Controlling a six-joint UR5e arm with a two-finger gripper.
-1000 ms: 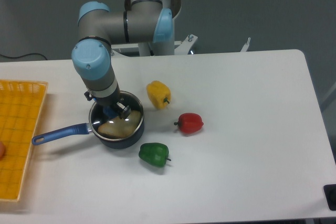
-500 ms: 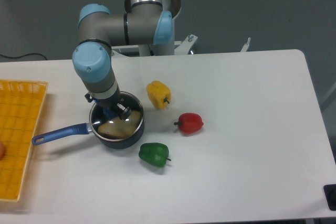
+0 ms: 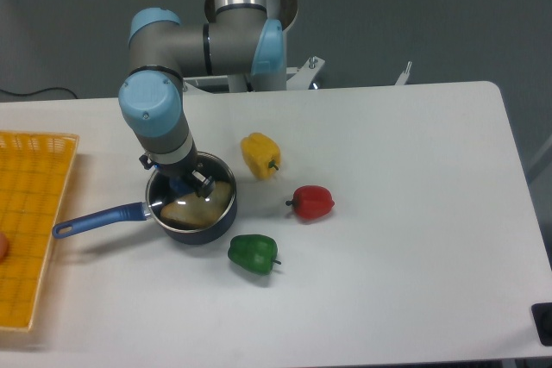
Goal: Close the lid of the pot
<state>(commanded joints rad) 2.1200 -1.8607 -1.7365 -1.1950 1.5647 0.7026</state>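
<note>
Pincer (image 3: 186, 184) motionless; lid (image 3: 193, 202) directly below, seemingly released.

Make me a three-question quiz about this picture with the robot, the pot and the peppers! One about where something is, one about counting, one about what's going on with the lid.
1. Where is the green pepper?
A. In the yellow tray
B. On the table just in front of the pot
C. Inside the pot

2. How many peppers lie on the table?
A. One
B. Five
C. Three

3. Where is the lid right now?
A. Lying on the pot
B. On the table beside the red pepper
C. In the yellow tray

Answers:
1. B, because it lies on the white table next to the near side of the pot.
2. C, because there is a yellow pepper, a red pepper and the green one.
3. A, because the glassy lid covers the pot's top, with the pincer right at its middle.
</note>
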